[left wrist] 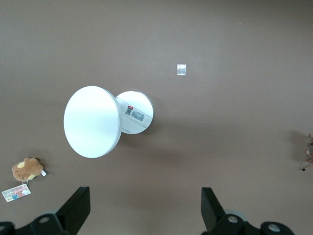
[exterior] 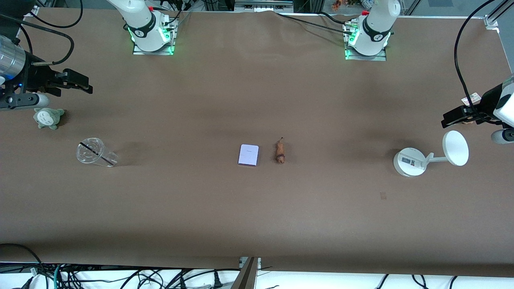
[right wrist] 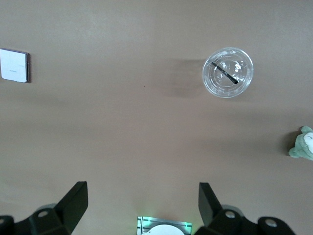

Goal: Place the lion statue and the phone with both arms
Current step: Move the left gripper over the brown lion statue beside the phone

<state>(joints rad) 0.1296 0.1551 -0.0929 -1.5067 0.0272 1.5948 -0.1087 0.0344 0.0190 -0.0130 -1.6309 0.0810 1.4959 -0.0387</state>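
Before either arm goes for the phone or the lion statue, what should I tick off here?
1. Left gripper open, empty, over the white stand: ok.
2. Right gripper open, empty, up near the grey-green plush toy: ok.
3. Phone flat, uncovered: ok.
4. Lion statue beside phone, not touching: ok.
5. Clear plastic cup and stand away from both targets: ok.
6. Placement spot marked: cannot tell.

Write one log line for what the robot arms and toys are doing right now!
left gripper: open, waiting above stand | right gripper: open, waiting near green plush | phone beside lion statue, mid-table, untouched
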